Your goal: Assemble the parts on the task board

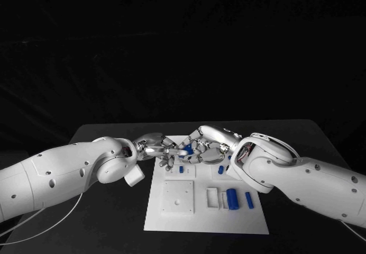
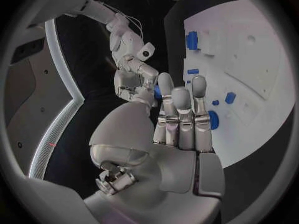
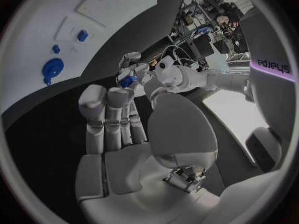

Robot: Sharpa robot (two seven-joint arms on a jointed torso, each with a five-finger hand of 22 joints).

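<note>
- I see both hands meeting above the far end of the task board [image 1: 206, 225], fingertips close together over its upper edge.
- My left hand [image 1: 155, 147] comes in from the left. In its wrist view the fingers [image 2: 181, 109] stand upright, side by side.
- My right hand [image 1: 207, 144] comes in from the right; its fingers [image 3: 109, 114] also stand together in its own wrist view.
- Between the two hands there is a small blue part [image 1: 188, 150]. The right wrist view shows it [image 3: 127, 80] at the left hand's fingertips, so I read it as pinched by the left hand. Whether the right hand also touches it, I cannot tell.
- On the board, a larger blue cylinder [image 1: 232, 198] lies near the right side, with a thin blue pin [image 1: 248, 199] just beside it to the right.
- Two more small blue pieces [image 1: 181, 170] [image 1: 221, 170] sit on the board just below the hands.
- A white square block [image 1: 177, 197] rests on the left part of the board, with a white frame piece [image 1: 212, 197] between it and the cylinder.
</note>
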